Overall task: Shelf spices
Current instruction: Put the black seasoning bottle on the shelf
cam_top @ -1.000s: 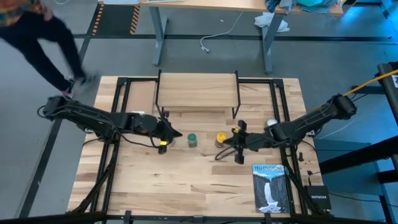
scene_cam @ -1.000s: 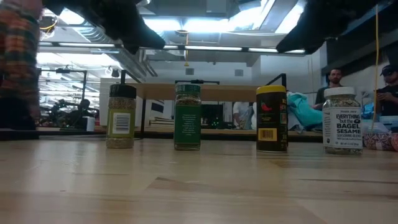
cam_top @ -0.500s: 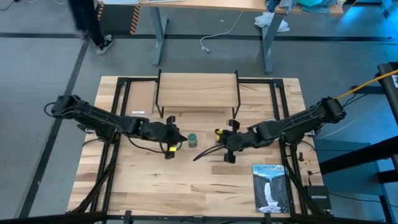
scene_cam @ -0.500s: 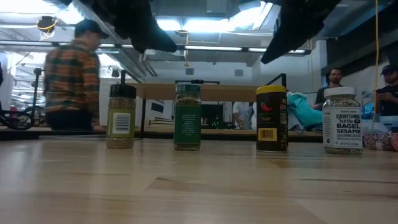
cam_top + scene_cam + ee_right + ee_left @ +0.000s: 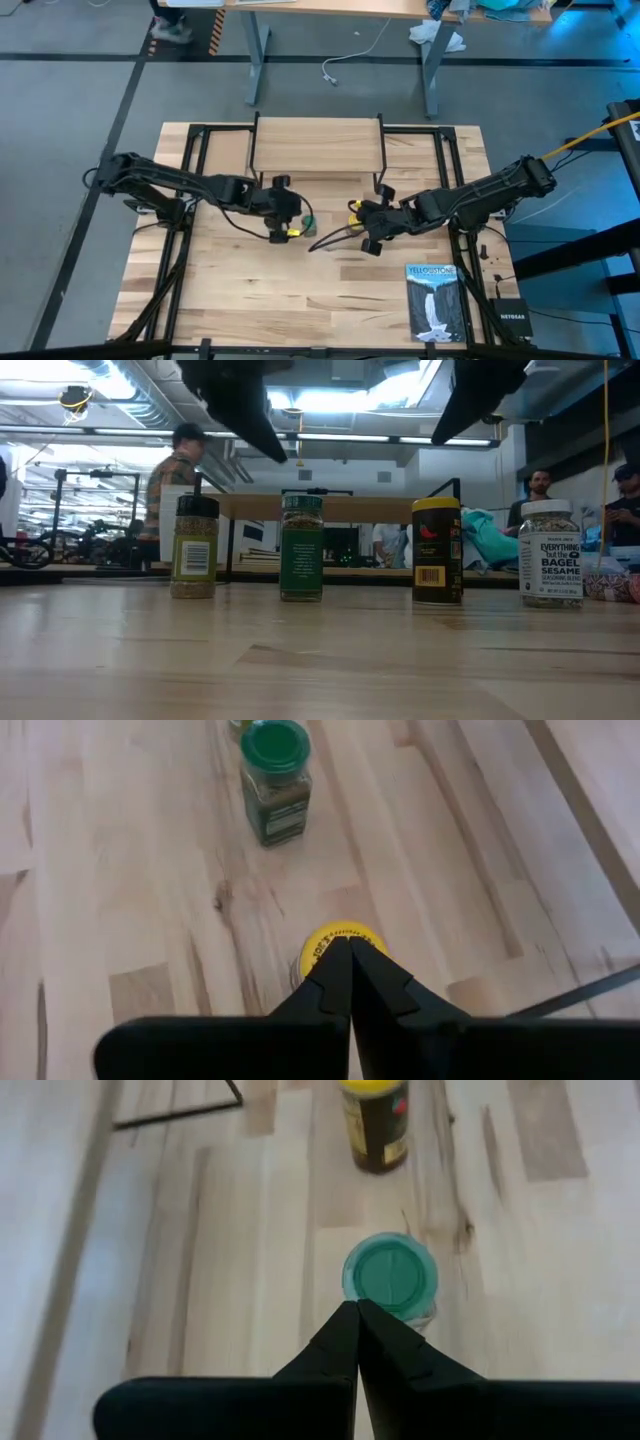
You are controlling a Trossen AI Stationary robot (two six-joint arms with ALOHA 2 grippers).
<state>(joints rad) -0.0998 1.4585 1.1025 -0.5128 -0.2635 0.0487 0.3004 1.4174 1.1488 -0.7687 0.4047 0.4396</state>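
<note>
Four spice jars stand in a row on the tabletop in the low view: dark-lidded, green, amber with yellow lid, clear with white lid. The shelf stands behind them toward the far edge. My left gripper is shut and hovers just above and beside the green jar's lid. My right gripper is shut and hangs over the yellow lid. In the high view the left gripper is next to the green jar. The arms hide the dark-lidded and white-lidded jars there.
A blue-and-white book lies near the table's right near corner. Bare wood spreads in front of the jars toward the near edge. The black frame rails run along both table sides. People stand in the room behind the table.
My left gripper has moved toward the table's right, from over the dark-lidded jar to the green jar. My right gripper has turned but barely moved, staying by the yellow-lidded jar. The jars have stayed put. A person has walked past behind the table.
</note>
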